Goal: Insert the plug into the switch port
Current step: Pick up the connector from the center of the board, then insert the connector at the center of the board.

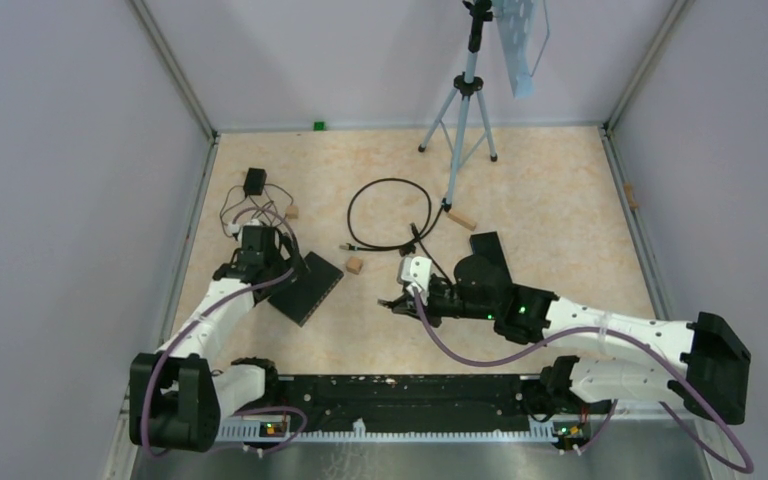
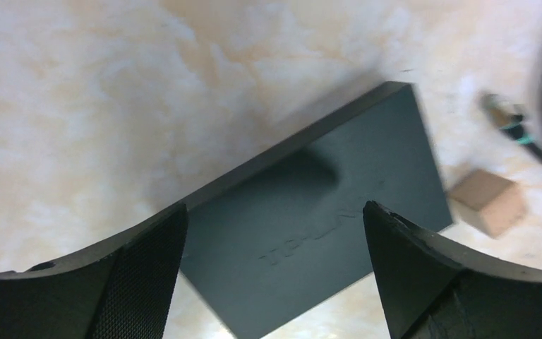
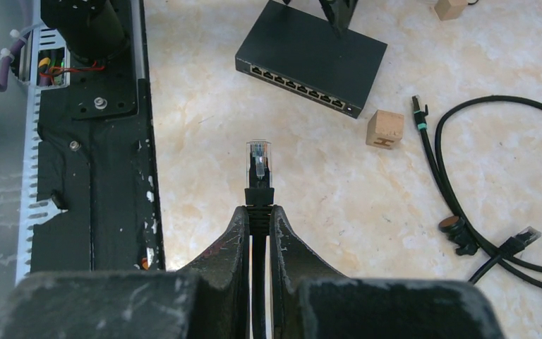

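Right jaws clench the clear-tipped plug (image 3: 258, 166) by its black boot, jutting just ahead of them. Left jaws gape wide above the flat, matte-black rectangular switch (image 2: 310, 226) on the marbled tabletop (image 2: 77, 106).

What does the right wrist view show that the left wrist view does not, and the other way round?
Only the right wrist: the right gripper shut on the plug, the port row on the front of the switch, and the black base rail.
Only the left wrist: faint lettering on the switch's top face.
Both: the left gripper's fingers, the switch, a wooden block, and a loose cable end with a green band.
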`<state>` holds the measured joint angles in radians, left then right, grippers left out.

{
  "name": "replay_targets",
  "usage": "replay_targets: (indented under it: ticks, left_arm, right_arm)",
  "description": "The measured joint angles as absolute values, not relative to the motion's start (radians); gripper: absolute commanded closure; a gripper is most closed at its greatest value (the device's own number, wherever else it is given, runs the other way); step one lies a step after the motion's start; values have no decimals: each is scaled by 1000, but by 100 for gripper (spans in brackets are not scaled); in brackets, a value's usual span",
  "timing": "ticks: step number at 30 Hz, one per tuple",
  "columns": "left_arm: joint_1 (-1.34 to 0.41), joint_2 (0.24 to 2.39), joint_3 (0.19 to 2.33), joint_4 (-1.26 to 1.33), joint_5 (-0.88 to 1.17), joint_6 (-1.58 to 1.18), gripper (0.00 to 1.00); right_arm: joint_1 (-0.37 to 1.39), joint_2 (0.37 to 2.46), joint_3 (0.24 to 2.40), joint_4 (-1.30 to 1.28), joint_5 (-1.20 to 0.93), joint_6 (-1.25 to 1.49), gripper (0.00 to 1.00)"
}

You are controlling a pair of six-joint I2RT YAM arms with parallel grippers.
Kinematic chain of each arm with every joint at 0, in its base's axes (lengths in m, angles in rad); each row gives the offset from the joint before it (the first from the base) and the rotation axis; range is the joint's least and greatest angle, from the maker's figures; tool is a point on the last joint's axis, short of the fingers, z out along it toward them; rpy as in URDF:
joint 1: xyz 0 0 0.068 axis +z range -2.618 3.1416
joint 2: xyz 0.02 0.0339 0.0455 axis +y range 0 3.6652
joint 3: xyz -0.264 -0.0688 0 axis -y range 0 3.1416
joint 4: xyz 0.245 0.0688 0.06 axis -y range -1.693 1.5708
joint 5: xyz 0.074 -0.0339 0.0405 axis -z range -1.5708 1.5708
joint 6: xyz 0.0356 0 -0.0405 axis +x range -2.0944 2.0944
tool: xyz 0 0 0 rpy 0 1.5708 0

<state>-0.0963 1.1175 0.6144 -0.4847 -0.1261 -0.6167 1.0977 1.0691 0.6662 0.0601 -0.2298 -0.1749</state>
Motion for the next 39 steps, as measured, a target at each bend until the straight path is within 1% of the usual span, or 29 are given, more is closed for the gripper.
replay_targets:
  ticks: [4, 10, 16, 19, 22, 32, 35, 39]
  left_arm:
    - [-83, 1114, 554, -374, -95, -603, 4]
    - [-78, 1133, 514, -349, -79, -599, 6]
    - [-78, 1142, 516, -335, -55, -576, 15]
    - [-77, 1144, 512, -327, 4, -564, 20]
    - [-83, 1135, 485, -288, 85, -555, 23]
    - [-191, 1055, 371, -131, 210, -590, 26]
    - [-217, 1080, 363, -71, 233, -591, 26]
    - [-264, 1166, 389, 12, 258, -574, 26]
  right_arm:
    - [1098, 1076, 665, 70, -235, -173, 100]
    - [1098, 1085, 661, 89, -243, -172, 100]
    - [1098, 1097, 661, 90, -256, -171, 100]
    - [1098, 1099, 661, 90, -257, -167, 100]
    - [1098, 1101, 651, 109, -256, -155, 100]
    - [1098, 1101, 522, 196, -206, -93, 100]
    - [1098, 1104, 497, 220, -196, -77, 100]
    - [1098, 1121, 448, 286, -166, -65, 100]
